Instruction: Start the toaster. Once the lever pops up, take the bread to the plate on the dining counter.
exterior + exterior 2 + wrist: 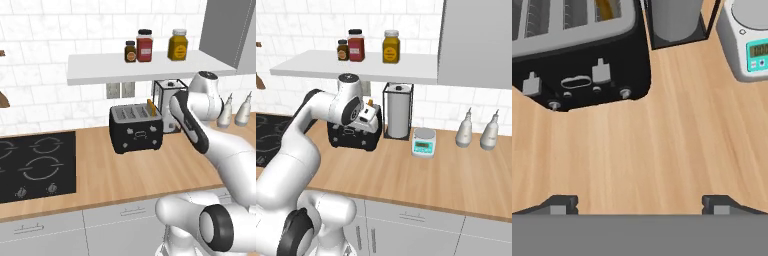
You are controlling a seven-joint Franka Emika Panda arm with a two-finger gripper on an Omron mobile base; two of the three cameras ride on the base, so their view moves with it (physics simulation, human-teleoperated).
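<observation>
Toaster (577, 50) sits just ahead of your gripper (639, 205), jaws spread wide, holding nothing, above bare wooden worktop (662, 145). Bread (150, 106) stands in the toaster's right slot. Scale (423, 142) and paper-towel holder (398, 111) to the right; white tiled wall (45, 45) behind.

My glossy white robot arm (227, 150) is built of rounded, bulbous shells joined by dark bands. A black ring with a grey round cap (216, 229) marks the big joint at 5 o'clock in the left base view. A black strip runs along the forearm link (189, 122). In the right base view the top joint wears a dark disc cap (347, 77). Two small dark grey fingertips (559, 204) are blocky, with lighter square faces.
</observation>
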